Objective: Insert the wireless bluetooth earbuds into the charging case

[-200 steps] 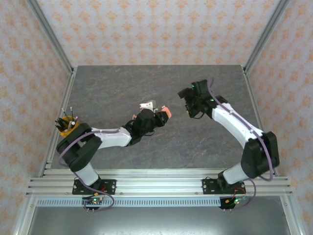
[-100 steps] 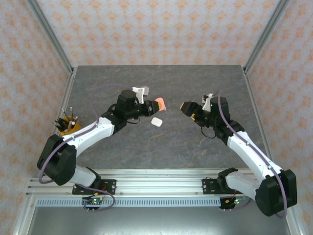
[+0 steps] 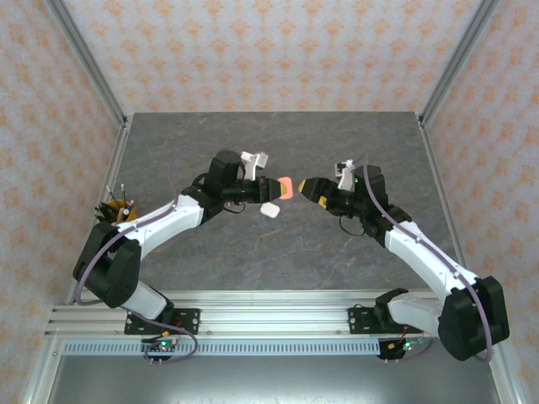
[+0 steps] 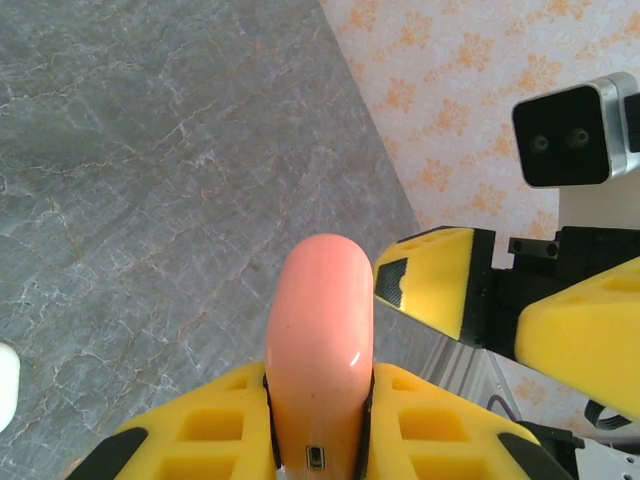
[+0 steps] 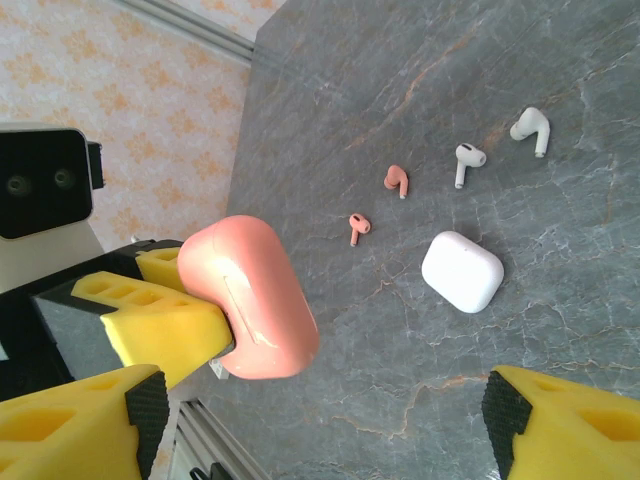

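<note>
Four stemmed earbuds (image 5: 397, 180), two coral-red and two white, lie on the table (image 3: 185, 151), white case (image 5: 462, 271) at their 6 o'clock. Left gripper (image 3: 271, 187) clamps the coral case (image 3: 285, 187); right gripper (image 3: 310, 187), at its 3 o'clock, stands open.

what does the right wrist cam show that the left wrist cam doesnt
Right wrist view: the coral earbuds and white earbuds lying loose on the table, with the whole white case close by.
Left wrist view: the right gripper seen head-on, open and holding nothing, with a camera box above it against the patterned wall.
Shared: the coral case clamped in the shut left gripper, and the grey table surface.
</note>
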